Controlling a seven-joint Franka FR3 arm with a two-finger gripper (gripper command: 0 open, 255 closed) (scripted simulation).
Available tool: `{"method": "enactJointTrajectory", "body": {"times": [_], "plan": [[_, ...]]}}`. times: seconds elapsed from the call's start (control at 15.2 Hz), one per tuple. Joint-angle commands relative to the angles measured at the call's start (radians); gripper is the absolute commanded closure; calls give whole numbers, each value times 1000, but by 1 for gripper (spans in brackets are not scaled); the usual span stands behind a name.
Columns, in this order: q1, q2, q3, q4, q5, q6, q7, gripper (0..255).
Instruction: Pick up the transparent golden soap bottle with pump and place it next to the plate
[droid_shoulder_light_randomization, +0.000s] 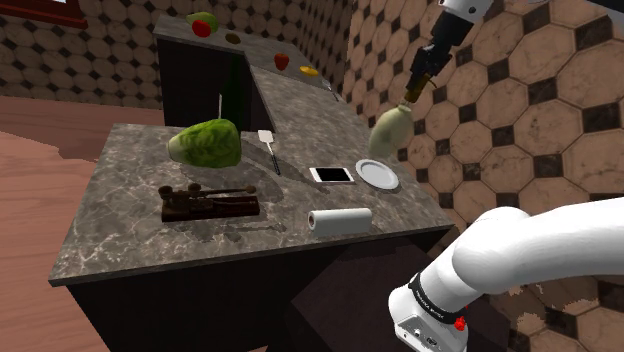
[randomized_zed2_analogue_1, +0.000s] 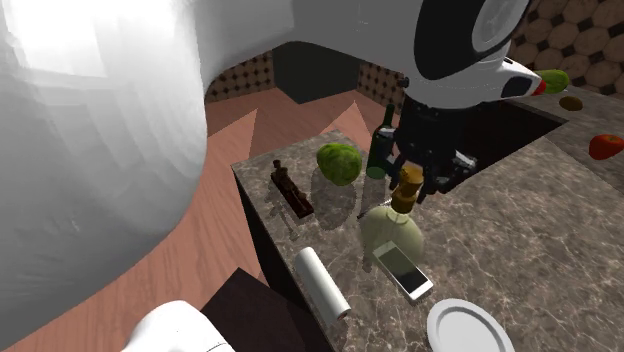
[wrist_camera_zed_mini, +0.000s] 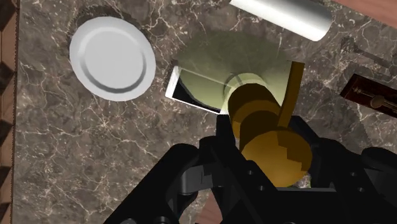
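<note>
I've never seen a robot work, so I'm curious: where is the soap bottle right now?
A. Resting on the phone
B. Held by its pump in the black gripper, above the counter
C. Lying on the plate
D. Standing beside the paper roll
B: the gripper clasps the pump of the soap bottle, which hangs above the counter, clear of the plate.

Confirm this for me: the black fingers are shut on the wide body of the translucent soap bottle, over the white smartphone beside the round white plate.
Wrong in one respect: the black fingers clasp the golden pump atop the pale translucent soap bottle, not its wide body; the wrist view shows it. The bottle is over the white smartphone beside the round white plate.
</note>
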Motion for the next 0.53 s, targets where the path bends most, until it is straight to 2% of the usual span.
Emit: {"method": "enactJointTrajectory", "body": {"times": [0.0, 0.46], "plan": [[-14, 7, -44, 25, -18, -14, -57, 255], [-44, 80, -183, 175, -55, -76, -234, 255]]}}
